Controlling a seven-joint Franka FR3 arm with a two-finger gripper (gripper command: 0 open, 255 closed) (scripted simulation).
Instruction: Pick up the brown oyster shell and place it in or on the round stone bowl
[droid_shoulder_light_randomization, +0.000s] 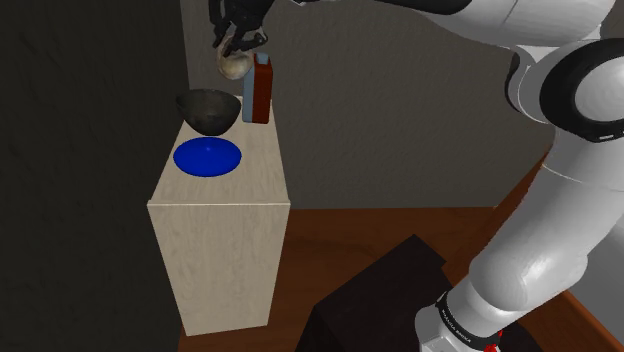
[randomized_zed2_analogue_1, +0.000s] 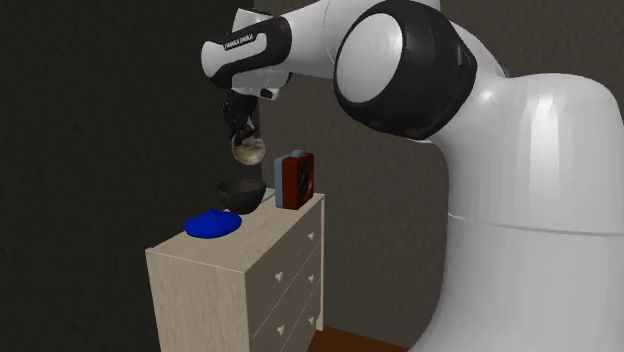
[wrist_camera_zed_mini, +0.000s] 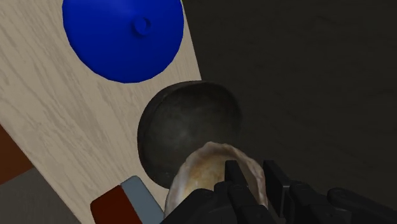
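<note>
A pale brown oyster shell hangs in the air, clasped by my black gripper, which is shut on its edge. Below it a dark round stone bowl stands at the back of a light wooden dresser. In the wrist view the shell overlaps the bowl's near rim. In the second exterior view it hangs a short way above the bowl.
A blue round lid-like dish lies on the dresser in front of the bowl. A red-brown box with a light blue side stands upright beside the bowl. Dark walls surround the dresser.
</note>
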